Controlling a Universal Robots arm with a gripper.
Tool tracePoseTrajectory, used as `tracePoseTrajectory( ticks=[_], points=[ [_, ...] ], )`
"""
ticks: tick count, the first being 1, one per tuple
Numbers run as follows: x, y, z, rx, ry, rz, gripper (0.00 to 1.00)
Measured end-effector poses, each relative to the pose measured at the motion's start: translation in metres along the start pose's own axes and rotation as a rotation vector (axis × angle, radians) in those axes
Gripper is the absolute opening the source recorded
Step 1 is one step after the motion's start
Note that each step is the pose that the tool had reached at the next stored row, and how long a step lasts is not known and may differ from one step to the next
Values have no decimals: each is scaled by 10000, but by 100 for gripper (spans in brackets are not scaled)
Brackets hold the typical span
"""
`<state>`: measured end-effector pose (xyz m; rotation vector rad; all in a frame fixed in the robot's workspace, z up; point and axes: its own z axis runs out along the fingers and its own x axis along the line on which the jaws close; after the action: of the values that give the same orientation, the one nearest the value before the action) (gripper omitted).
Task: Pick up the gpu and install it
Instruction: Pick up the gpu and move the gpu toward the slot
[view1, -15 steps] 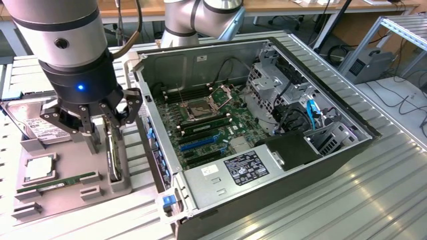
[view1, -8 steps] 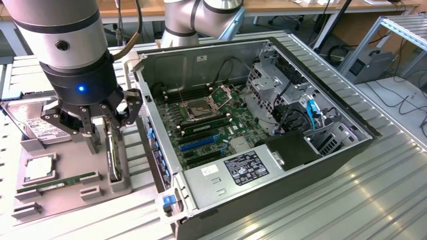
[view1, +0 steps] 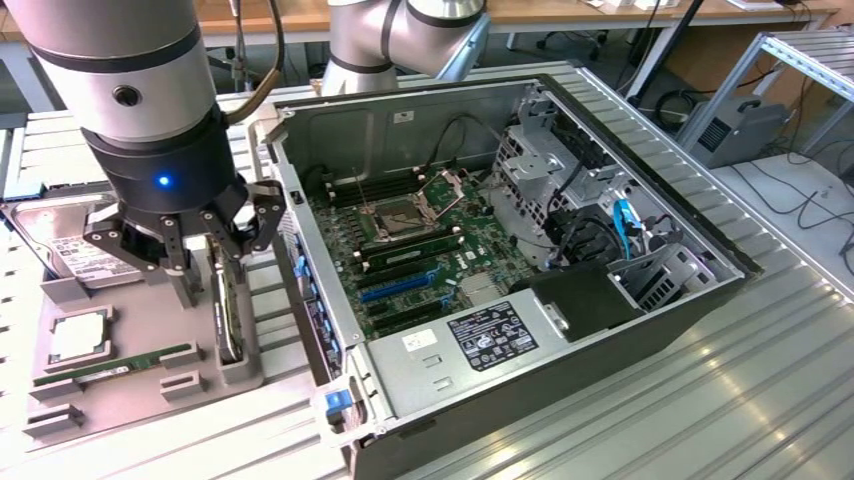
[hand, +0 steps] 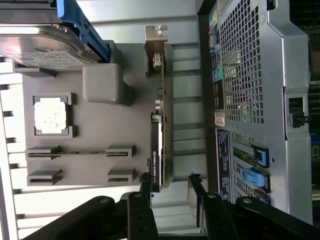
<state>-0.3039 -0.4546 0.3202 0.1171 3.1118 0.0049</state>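
grey holder tray (hand: 100, 125) with the gpu (hand: 156, 145) standing on its long edge in the slot along the tray edge nearest the computer case (hand: 260, 100). gripper (hand: 170, 182) fingers (hand: 146, 185) are spread; the card's end lies between them, close to one finger.

Ribbed metal table (view1: 747, 400), with soft glare streaks toward the exterior view's right. A wooden desk (view1: 561, 12) runs along the back. An aluminium profile frame (view1: 801, 50) stands at the exterior view's right, with a grey box (view1: 734, 130) under it. The floor (view1: 821, 235) is pale, with loose black cables (view1: 787, 190) across it. Lighting is even and overhead.
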Motion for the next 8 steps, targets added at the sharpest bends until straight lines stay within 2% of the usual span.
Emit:
tracePoseTrajectory(
  ticks=[8],
  points=[
    [1, 0, 21, 0, 0, 0, 42]
  ],
)
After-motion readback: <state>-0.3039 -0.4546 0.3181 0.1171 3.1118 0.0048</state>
